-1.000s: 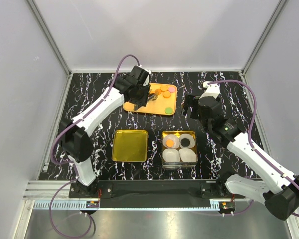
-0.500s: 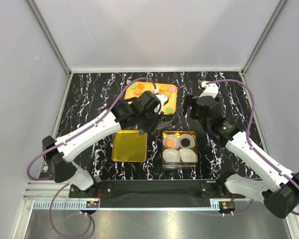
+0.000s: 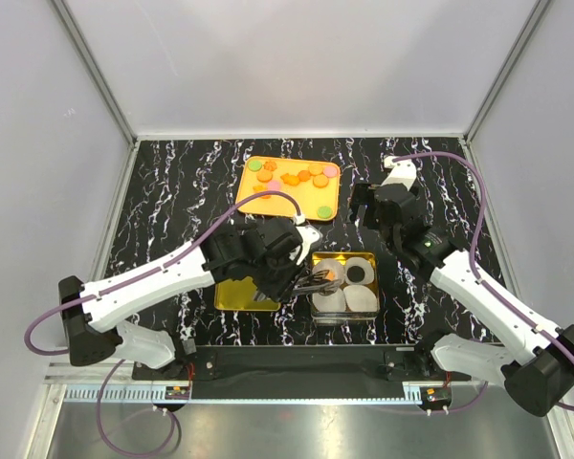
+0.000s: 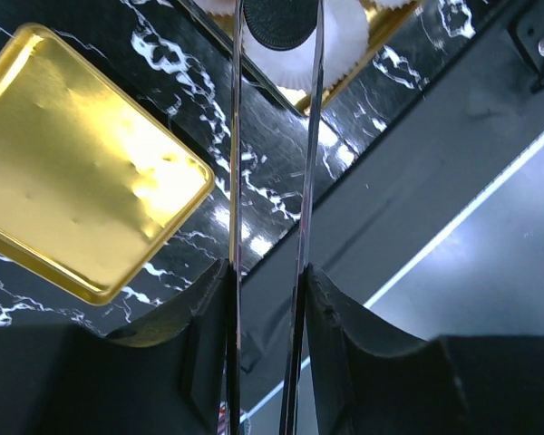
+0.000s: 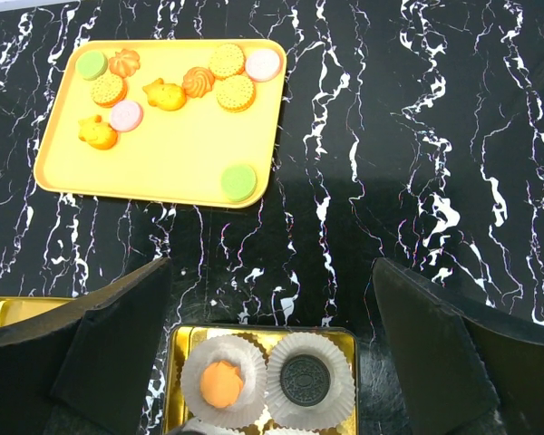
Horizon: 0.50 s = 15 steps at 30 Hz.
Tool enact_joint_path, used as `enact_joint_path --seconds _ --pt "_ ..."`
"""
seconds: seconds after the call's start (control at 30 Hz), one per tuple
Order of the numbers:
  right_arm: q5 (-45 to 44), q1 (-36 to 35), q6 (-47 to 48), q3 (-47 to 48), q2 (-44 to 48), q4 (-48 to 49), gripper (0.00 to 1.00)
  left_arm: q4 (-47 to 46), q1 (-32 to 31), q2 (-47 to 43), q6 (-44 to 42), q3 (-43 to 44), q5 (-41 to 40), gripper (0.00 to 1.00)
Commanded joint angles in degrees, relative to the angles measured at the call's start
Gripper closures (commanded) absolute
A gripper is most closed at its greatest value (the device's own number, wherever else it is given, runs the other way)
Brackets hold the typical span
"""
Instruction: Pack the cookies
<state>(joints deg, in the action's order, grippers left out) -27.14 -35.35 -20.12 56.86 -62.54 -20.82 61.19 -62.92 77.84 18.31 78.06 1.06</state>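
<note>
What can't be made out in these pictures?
- Left wrist view: the tongs in the left hand and the black cookie at their tips run off the top edge; grip unclear.
- Top view: the left arm covers part of the gold lid and one corner of the tin.
- Right wrist view: the tin's near row is cut by the bottom edge.

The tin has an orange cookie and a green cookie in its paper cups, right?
No, it's black, not green: the tin has an orange cookie and a black cookie in its paper cups. The right wrist view shows it.
</note>
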Motion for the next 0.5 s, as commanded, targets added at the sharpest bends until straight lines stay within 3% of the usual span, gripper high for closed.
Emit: enact_joint_path --seconds 0.0,0.47 --pt "-2.0 -0.1 0.7 0.6 -0.2 2.5 0.0 -1.0 -1.2 -2.2 0.5 -0.6 3.1 0.61" --pt "-2.0 -0.1 0.7 0.3 0.3 2.3 0.0 -3.6 -2.9 -0.6 1.0 -2.2 3.2 0.58"
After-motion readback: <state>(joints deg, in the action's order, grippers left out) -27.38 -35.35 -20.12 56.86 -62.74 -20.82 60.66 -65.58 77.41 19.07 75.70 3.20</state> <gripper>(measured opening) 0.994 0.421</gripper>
